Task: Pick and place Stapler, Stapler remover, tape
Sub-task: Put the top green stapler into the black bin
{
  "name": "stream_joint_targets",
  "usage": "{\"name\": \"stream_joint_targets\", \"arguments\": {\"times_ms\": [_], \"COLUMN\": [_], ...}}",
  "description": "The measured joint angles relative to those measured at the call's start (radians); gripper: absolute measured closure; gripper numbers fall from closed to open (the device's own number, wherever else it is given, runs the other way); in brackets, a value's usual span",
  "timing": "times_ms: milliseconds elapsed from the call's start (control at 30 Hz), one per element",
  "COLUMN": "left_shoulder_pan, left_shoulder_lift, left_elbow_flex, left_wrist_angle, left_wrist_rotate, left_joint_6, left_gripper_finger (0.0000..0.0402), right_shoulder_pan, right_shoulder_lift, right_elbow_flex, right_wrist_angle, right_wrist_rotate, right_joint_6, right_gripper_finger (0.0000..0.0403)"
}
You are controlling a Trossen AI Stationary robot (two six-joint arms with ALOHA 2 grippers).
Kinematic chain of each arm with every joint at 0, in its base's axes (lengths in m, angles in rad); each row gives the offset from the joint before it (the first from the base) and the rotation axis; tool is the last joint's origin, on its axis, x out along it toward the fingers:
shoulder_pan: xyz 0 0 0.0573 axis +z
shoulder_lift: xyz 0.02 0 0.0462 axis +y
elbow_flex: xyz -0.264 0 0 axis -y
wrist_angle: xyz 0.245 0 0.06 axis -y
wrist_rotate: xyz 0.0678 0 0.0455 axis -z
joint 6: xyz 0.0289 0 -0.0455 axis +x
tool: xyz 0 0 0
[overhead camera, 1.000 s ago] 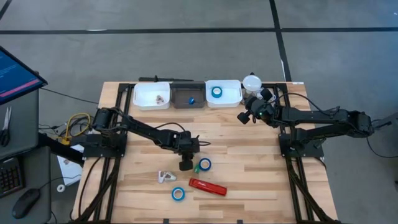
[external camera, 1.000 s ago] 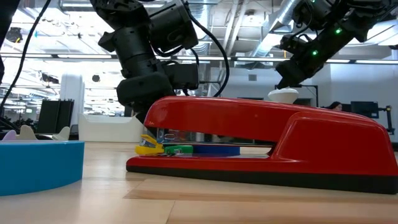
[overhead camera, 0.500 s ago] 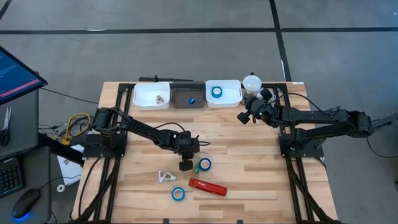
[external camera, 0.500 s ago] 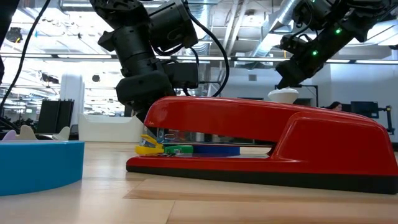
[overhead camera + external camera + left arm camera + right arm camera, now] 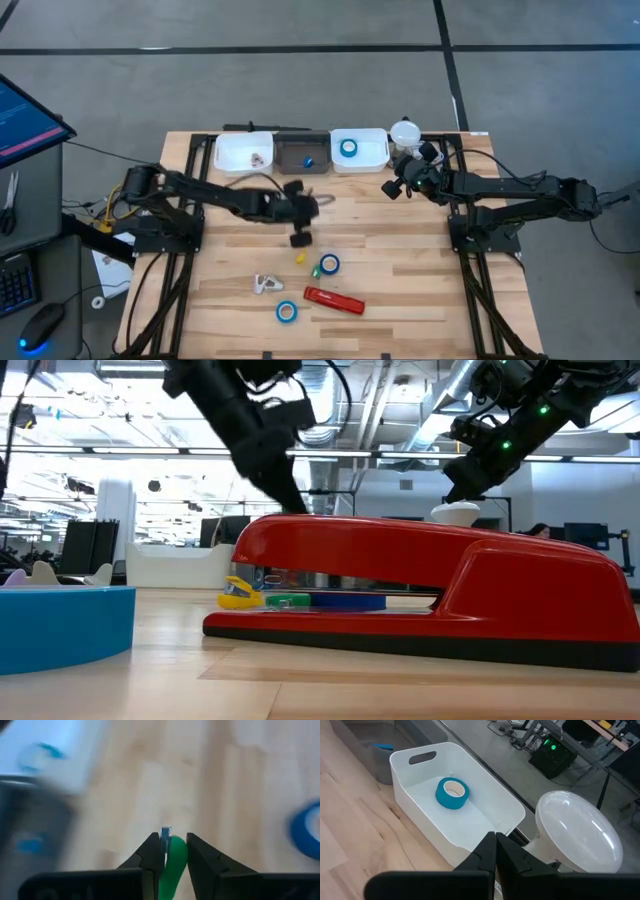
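My left gripper hangs above the table's middle, shut on a small green piece with a metal tip. Nearer lie a yellow bit, a green bit, two blue tape rolls, a white claw-shaped staple remover and the red stapler, flat on its base. My right gripper waits shut beside the right white bin, which holds a third tape roll. My left gripper pinches the small green piece between its two fingers, with the piece's metal tip just past the fingertips. The piece is lifted clear of the table. The fingers point down and toward the table's right.
Three bins stand along the far edge: a white one, a dark one with a blue bit, and the right white one. A white domed object stands beside my right gripper. Bare wood lies between the bins and the items.
My left gripper has risen off the table and moved toward the far edge, with its arm swinging toward the table's left. The yellow bit now shows where the gripper stood. My right arm has kept still.
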Motion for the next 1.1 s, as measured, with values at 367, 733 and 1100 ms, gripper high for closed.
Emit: {"name": "stream_joint_targets", "arguments": {"times_ms": [367, 733, 1100], "left_shoulder_pan": [0.232, 0.460, 0.543], "left_shoulder_lift": [-0.208, -0.144, 0.076], "left_elbow_flex": [0.002, 0.003, 0.002], "left_wrist_angle": [0.072, 0.125, 0.157], "left_wrist_rotate": [-0.078, 0.034, 0.122], "left_joint_6": [0.090, 0.110, 0.074], "left_gripper_finger": [0.0344, 0.0344, 0.0344], "right_shoulder_pan": [0.000, -0.001, -0.002], "right_shoulder_lift": [0.000, 0.000, 0.000], "right_elbow_flex": [0.000, 0.000, 0.000], "right_wrist_angle": [0.008, 0.012, 0.012], "right_wrist_rotate": [0.000, 0.000, 0.000], "right_joint_6": [0.000, 0.000, 0.000], "right_gripper_finger": [0.0403, 0.0403, 0.0403]}}
